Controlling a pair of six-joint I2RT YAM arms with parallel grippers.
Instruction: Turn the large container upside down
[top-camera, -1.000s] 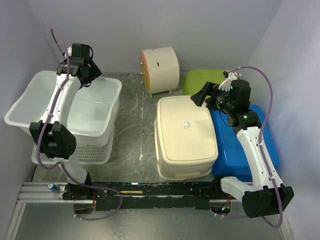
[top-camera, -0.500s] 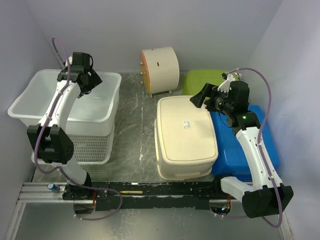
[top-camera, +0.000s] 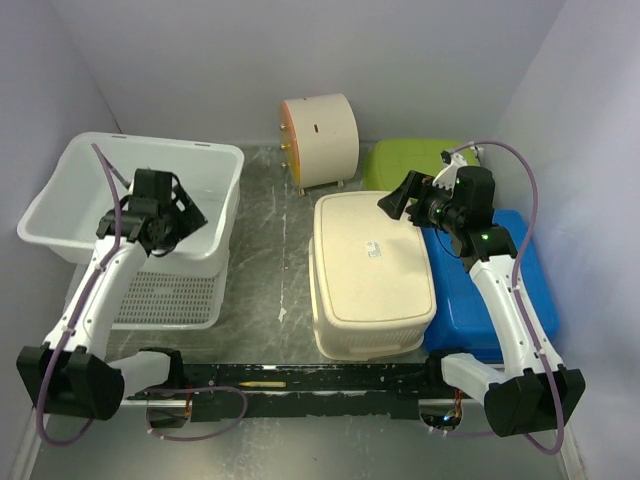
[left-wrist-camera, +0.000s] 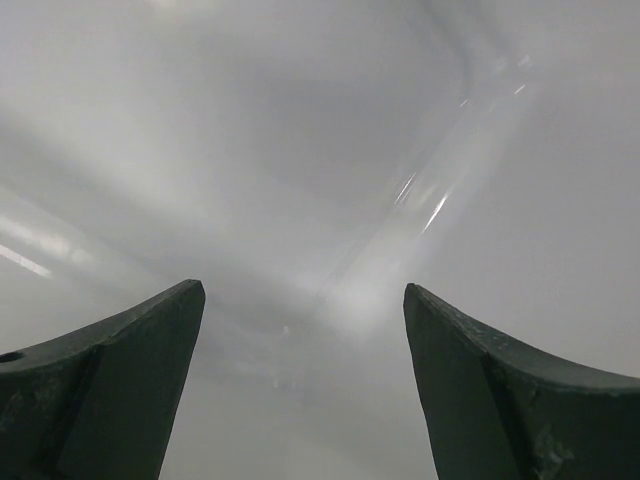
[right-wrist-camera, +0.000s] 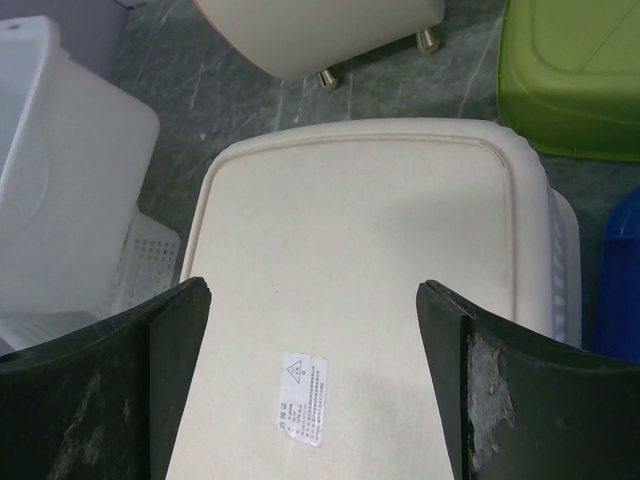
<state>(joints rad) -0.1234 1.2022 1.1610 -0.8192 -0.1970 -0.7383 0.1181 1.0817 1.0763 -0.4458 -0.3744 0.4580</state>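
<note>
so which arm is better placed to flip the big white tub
Left. The left gripper is over the white tub, jaws open; the right gripper hovers over the cream basket, apart from the tub.

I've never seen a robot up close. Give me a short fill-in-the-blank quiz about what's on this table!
1. The left hand is over the large ____ tub.
2. The upturned cream basket lies between that tub and a ____ bin.
3. Behind that bin lies a ____ container.
4. The right hand, like the left hand, is ____ and holds nothing.

Missing words: white; blue; green; open.
</note>
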